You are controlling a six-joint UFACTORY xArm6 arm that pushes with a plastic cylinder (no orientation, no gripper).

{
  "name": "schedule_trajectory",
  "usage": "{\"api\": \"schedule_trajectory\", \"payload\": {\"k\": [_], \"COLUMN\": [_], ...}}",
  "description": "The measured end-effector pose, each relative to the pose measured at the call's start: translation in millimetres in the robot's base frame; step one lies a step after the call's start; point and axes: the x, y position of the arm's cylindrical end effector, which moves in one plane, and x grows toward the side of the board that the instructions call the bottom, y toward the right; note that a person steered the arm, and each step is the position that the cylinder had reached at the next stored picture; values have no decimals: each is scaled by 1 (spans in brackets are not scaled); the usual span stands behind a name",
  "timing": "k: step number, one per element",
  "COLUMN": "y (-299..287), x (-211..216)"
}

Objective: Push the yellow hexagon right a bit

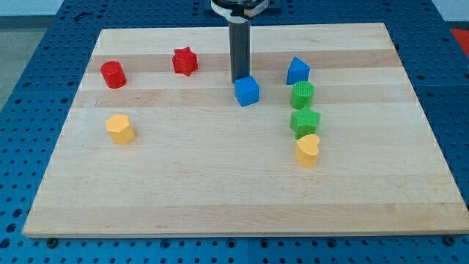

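A: Where is the yellow hexagon [119, 128] to be found?

B: It is seen near the left edge of the wooden board [220, 198], about midway between the top and bottom edges, standing alone.

A: And my tip [239, 80]?

B: It is placed near the middle of the top edge, just behind the blue cube [247, 91]; whether they touch cannot be told. It is well apart from the yellow hexagon.

A: Is anything gripped?

B: No claw is carried; only a straight dark rod is shown, and nothing is held by it.

A: What else is laid out?

B: A red cylinder [113, 74] and a red star [185, 61] are set toward the top-left corner. Toward the right edge a column is formed: a blue wedge-like block [297, 70], a green cylinder [303, 95], a green star [305, 122] and a yellow heart [308, 150], each just beside the next.
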Motion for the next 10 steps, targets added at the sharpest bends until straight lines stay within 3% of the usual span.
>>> {"api": "schedule_trajectory", "payload": {"k": [5,6,10], "y": [-13,-53,-215], "x": [8,3,65]}}
